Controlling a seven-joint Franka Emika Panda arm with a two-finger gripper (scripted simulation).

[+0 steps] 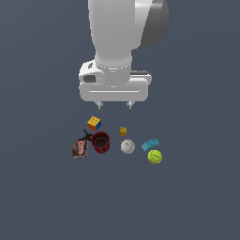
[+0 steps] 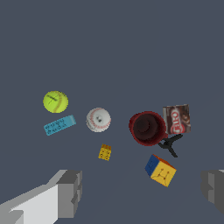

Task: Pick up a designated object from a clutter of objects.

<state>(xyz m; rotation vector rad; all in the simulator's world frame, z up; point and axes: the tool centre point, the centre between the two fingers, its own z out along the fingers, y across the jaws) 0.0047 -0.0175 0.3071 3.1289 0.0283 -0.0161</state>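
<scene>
Dark blue-grey ground (image 1: 42, 201) fills both views, flat and unmarked, with a small cluster of items lying on it below the white robot arm (image 1: 119, 33).

Hanging above the cluster, the tool (image 1: 114, 105) touches nothing; its two short fingertips (image 1: 99, 104) point down and stand well apart, so it is open and holds nothing. In the wrist view the two grey fingers (image 2: 70, 192) sit wide at either side of the picture with bare ground between them.

The puzzle cube (image 1: 94, 123) lies at the edge of the cluster nearest the tool, towards the exterior view's left. It is tilted on the ground, showing yellow, blue and orange gridded faces. In the wrist view the puzzle cube (image 2: 160, 170) lies between the two fingers, closer to one of them, and stands clear of its neighbours.

Just beside it is the dark red mug (image 1: 100, 142), upright with its opening up. A thin black object (image 2: 170, 144) lies against the mug on the cube's side. The brown-red packet (image 1: 80, 149) rests close beside the mug, at the exterior view's left end of the cluster.

A tiny yellow block (image 1: 123, 131) sits alone near the middle. The white ball (image 1: 127, 146), stitched like a baseball, lies near it. Further to the exterior view's right are the cyan brick (image 1: 150, 144) and the yellow-green tennis ball (image 1: 154, 156), just beside each other.
</scene>
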